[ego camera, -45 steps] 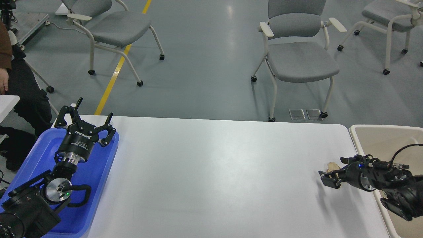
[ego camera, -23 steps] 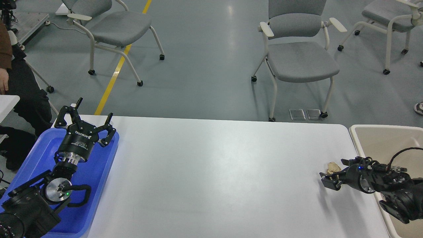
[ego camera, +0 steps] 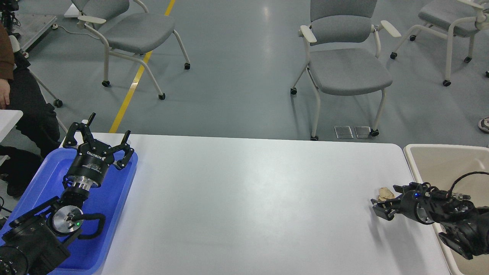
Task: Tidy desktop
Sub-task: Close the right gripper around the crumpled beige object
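The white desktop (ego camera: 248, 198) fills the middle of the head view. A small crumpled beige paper ball (ego camera: 385, 193) lies on it near the right edge. My right gripper (ego camera: 384, 201) comes in from the right, low over the desktop. Its fingers are spread, with the ball just at their far side. I cannot tell whether they touch it. My left gripper (ego camera: 100, 134) is open and empty, pointing about level over the far end of the blue tray (ego camera: 114, 202).
A beige bin (ego camera: 443, 160) stands off the desktop's right edge, under my right arm. The blue tray lies on the desktop's left end, under my left arm. Grey chairs (ego camera: 345, 68) stand on the floor beyond the desktop. A person (ego camera: 7, 76) sits at the far left.
My right gripper has barely moved. The left arm has not moved.
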Robot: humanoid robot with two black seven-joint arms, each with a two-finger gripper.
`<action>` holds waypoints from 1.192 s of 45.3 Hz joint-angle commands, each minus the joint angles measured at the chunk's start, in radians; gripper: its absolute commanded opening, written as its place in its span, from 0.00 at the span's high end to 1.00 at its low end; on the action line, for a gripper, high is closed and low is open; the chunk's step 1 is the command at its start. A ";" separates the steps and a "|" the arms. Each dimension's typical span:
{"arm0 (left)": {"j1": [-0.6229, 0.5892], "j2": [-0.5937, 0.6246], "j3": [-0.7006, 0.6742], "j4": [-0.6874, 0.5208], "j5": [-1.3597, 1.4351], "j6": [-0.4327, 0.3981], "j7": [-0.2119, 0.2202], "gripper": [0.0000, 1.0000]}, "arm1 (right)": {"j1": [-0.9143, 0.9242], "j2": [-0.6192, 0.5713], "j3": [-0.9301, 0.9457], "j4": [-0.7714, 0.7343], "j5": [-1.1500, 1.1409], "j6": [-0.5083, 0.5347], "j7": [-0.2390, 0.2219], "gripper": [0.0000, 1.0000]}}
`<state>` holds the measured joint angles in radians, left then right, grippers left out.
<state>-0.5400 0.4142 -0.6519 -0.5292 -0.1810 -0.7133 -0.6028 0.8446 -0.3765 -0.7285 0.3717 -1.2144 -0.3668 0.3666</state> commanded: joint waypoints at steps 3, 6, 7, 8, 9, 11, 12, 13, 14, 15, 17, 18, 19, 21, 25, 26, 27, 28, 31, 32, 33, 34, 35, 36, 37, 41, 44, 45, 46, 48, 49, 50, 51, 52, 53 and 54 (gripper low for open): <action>0.000 0.000 0.000 0.000 0.000 0.000 0.000 0.02 | -0.002 0.001 0.000 -0.002 0.001 0.000 0.000 0.17; 0.000 0.000 0.000 -0.002 0.000 0.000 0.000 0.02 | -0.002 0.001 0.000 -0.002 0.001 0.002 0.000 0.17; 0.000 0.000 0.000 0.000 0.000 0.000 0.000 0.02 | -0.002 0.001 0.000 -0.002 0.001 0.002 0.000 0.17; 0.000 0.000 0.000 0.000 0.000 0.000 0.000 0.02 | -0.004 0.001 0.000 -0.002 0.001 0.002 0.000 0.17; 0.000 0.000 0.000 0.000 0.000 0.000 0.000 0.02 | -0.004 0.001 0.000 -0.002 0.001 0.002 0.000 0.17; 0.000 0.000 0.000 0.000 0.000 0.000 0.000 0.02 | -0.004 0.001 -0.002 -0.002 0.001 0.002 0.000 0.19; 0.000 0.000 0.000 -0.002 0.000 0.000 0.000 0.02 | -0.002 0.001 -0.003 -0.002 0.001 0.000 0.000 0.21; 0.000 0.000 0.000 0.000 0.000 0.000 0.000 0.02 | -0.004 0.001 -0.003 -0.002 0.001 0.002 0.000 0.24; 0.000 0.000 0.000 0.000 0.000 0.000 0.000 0.02 | -0.004 0.001 -0.003 -0.002 0.000 0.002 0.000 0.27; 0.000 0.000 0.000 0.000 0.000 0.000 0.000 0.02 | -0.004 0.001 -0.003 -0.002 0.000 0.002 0.000 0.29; 0.000 0.000 0.000 0.000 0.000 0.000 0.000 0.02 | -0.004 0.001 -0.003 -0.002 0.001 0.002 0.000 0.34; 0.000 0.000 0.000 0.000 0.000 0.000 0.000 0.02 | -0.004 0.001 -0.003 -0.002 0.000 0.003 0.000 0.37; 0.000 0.000 0.000 0.000 0.000 0.000 0.000 0.02 | -0.004 0.001 -0.003 -0.002 0.000 0.006 0.000 0.38; 0.000 0.000 0.000 0.000 0.000 0.000 0.000 0.02 | -0.004 -0.001 -0.003 -0.003 0.001 0.017 0.000 0.40; 0.000 0.000 0.000 0.000 0.000 0.000 0.000 0.02 | -0.012 -0.001 -0.002 -0.008 0.001 0.026 0.000 0.40; 0.000 0.000 0.000 0.000 0.000 0.000 0.000 0.02 | -0.013 0.001 -0.002 -0.013 0.001 0.026 0.000 0.40; 0.000 0.000 0.000 0.000 0.000 0.000 0.000 0.02 | -0.015 0.001 -0.002 -0.016 0.001 0.028 0.000 0.42; 0.000 0.000 0.000 0.000 0.000 0.000 0.000 0.02 | -0.015 0.001 -0.003 -0.019 0.001 0.028 0.000 0.45; 0.000 0.000 0.000 0.000 0.000 0.000 0.000 0.02 | -0.016 0.001 -0.003 -0.022 0.001 0.029 0.000 0.55; 0.000 0.000 0.000 -0.002 0.000 0.000 0.000 0.02 | -0.016 0.001 -0.003 -0.023 0.001 0.029 0.000 0.58; 0.000 0.000 0.000 -0.002 0.000 0.000 0.000 0.02 | -0.016 0.001 -0.003 -0.023 0.001 0.029 0.000 0.60; 0.000 0.000 0.000 0.000 0.000 0.000 0.000 0.02 | -0.016 0.001 -0.003 -0.023 0.001 0.031 0.000 0.63; 0.000 0.000 0.000 0.000 0.000 0.000 0.000 0.02 | -0.016 0.001 -0.003 -0.023 0.001 0.031 0.000 0.66; 0.000 0.000 0.000 0.000 0.000 0.000 0.000 0.02 | -0.016 0.001 -0.003 -0.023 0.001 0.031 0.000 0.68; 0.000 0.000 0.000 0.000 0.000 0.000 0.000 0.02 | -0.016 0.001 -0.003 -0.023 0.001 0.031 0.000 0.70; 0.000 0.000 0.000 0.000 0.000 0.000 0.000 0.02 | -0.016 0.001 -0.003 -0.023 0.001 0.031 0.002 0.79; 0.000 0.000 0.000 0.000 0.000 0.000 0.000 0.02 | -0.016 0.001 -0.002 -0.023 0.001 0.031 0.002 0.86; 0.000 0.000 0.000 0.000 0.000 0.000 -0.002 0.02 | -0.016 0.001 -0.002 -0.025 0.001 0.031 0.002 0.88; 0.000 0.000 0.000 0.000 0.000 0.000 0.000 0.02 | -0.016 0.001 0.000 -0.025 0.001 0.031 0.002 0.90; 0.000 0.000 0.000 0.000 0.000 0.000 0.000 0.02 | -0.015 0.001 0.000 -0.031 0.001 0.031 0.002 0.95; 0.000 0.000 0.000 0.000 0.000 0.000 0.000 0.02 | -0.015 0.001 0.003 -0.033 0.003 0.031 0.002 0.97; 0.000 0.000 0.000 0.000 0.000 0.000 0.000 0.02 | -0.015 0.001 0.004 -0.036 0.003 0.031 0.002 0.99; 0.000 0.000 0.000 0.000 0.000 0.000 0.000 0.02 | -0.015 0.001 0.008 -0.037 0.003 0.031 0.002 1.00; 0.000 0.000 0.000 0.000 0.000 0.000 0.000 0.02 | -0.015 -0.001 0.009 -0.037 0.003 0.031 0.002 1.00; 0.000 0.000 0.000 0.000 0.000 0.000 0.000 0.02 | -0.013 -0.001 0.011 -0.037 0.003 0.031 0.002 1.00; 0.000 0.000 0.000 0.000 0.000 0.000 0.000 0.02 | -0.013 -0.001 0.015 -0.037 0.003 0.031 0.002 1.00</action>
<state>-0.5400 0.4142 -0.6519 -0.5295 -0.1810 -0.7133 -0.6029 0.8295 -0.3760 -0.7279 0.3445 -1.2129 -0.3371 0.3682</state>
